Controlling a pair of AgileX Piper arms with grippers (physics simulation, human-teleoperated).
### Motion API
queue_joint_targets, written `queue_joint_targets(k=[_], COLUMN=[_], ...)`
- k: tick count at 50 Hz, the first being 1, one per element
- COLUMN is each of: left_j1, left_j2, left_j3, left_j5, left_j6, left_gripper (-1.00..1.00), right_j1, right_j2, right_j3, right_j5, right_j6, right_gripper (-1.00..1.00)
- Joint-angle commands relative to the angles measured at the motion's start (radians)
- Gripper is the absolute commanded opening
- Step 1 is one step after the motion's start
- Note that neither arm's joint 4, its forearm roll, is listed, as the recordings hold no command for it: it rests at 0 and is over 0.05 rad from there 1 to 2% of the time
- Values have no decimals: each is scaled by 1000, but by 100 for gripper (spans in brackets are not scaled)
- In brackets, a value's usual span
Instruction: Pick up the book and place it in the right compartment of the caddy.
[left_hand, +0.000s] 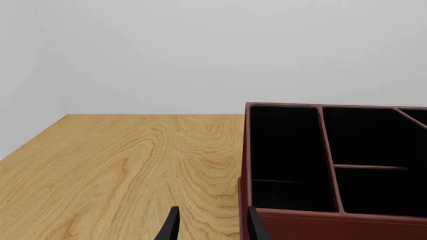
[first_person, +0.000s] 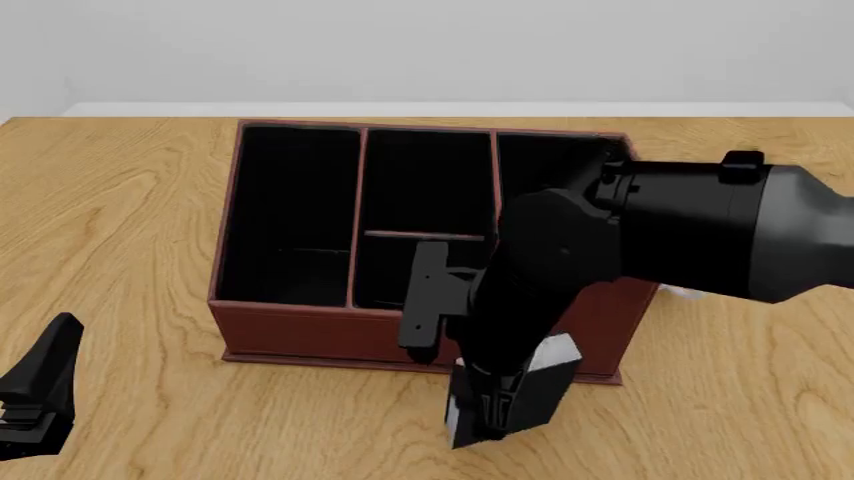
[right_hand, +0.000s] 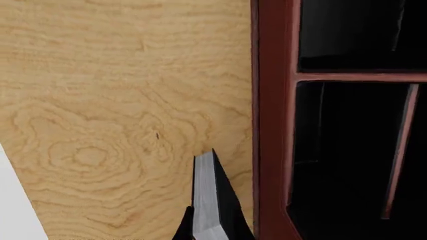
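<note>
While right fingers (right_hand: 213, 227) clench the book (right_hand: 207, 195), left fingers (left_hand: 210, 225) gape.

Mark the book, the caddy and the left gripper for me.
book (first_person: 547, 378): front view, on its black cover below the right arm.
caddy (first_person: 307, 330): front view, on its reddish-brown near wall.
left gripper (first_person: 40, 395): front view, at the lower-left edge, on its dark fingers.

Reddish-brown caddy (first_person: 307, 335), black inside; black book (first_person: 547, 385).
</note>
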Motion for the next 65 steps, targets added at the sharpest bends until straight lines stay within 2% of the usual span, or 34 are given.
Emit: queue_joint_targets(k=[1, 6, 16, 18, 22, 32, 35, 36, 37, 38, 40, 41, 45, 47, 48, 55, 56, 57, 58, 59, 60, 62, 63, 65], left_j1=[0, 0, 0, 0, 0, 0, 0, 0, 0, 0, 0, 0, 0, 0, 0, 0, 0, 0, 0, 0, 0, 0, 0, 0], left_j2=[0, 0, 0, 0, 0, 0, 0, 0, 0, 0, 0, 0, 0, 0, 0, 0, 0, 0, 0, 0, 0, 0, 0, 0], left_j3=[0, 0, 0, 0, 0, 0, 0, 0, 0, 0, 0, 0, 0, 0, 0, 0, 0, 0, 0, 0, 0, 0, 0, 0], left_j5=[0, 0, 0, 0, 0, 0, 0, 0, 0, 0, 0, 0, 0, 0, 0, 0, 0, 0, 0, 0, 0, 0, 0, 0], left_j6=[0, 0, 0, 0, 0, 0, 0, 0, 0, 0, 0, 0, 0, 0, 0, 0, 0, 0, 0, 0, 0, 0, 0, 0], left_gripper=[100, 100, 100, 100, 100, 100, 100, 100, 100, 100, 100, 100, 100, 100, 100, 100, 100, 100, 100, 100, 100, 100, 100, 100], right_j1=[9, 44, 76, 103, 111, 148, 185, 241, 241, 305, 356, 433, 447, 444, 454, 427, 410, 370, 370, 383, 358, 369, 332, 333], right_j2=[7, -17, -83, -106, -139, -195, -209, -223, -223, -247, -263, -296, -313, -313, -321, -327, -323, -317, -317, -315, -313, -313, -313, -311], right_j3=[23, 53, 67, 87, 102, 69, 30, 0, -1, -97, -123, -188, -202, -193, -200, -226, -233, -244, -244, -276, -306, -310, -321, -329], right_j5=[-24, -24, 23, 28, 46, 120, 157, 174, 174, 213, 215, 216, 216, 215, 215, 216, 216, 216, 216, 216, 216, 216, 216, 216], right_j6=[42, 84, 107, 139, 160, 214, 257, 321, 321, 399, 455, 559, 583, 577, 594, 566, 541, 479, 479, 456, 435, 428, 384, 367], right_gripper=[-100, -100, -100, -100, -100, -100, -100, -100, -100, -100, -100, -100, -100, -100, -100, -100, -100, -100, -100, -100, -100, -100, -100, -100])
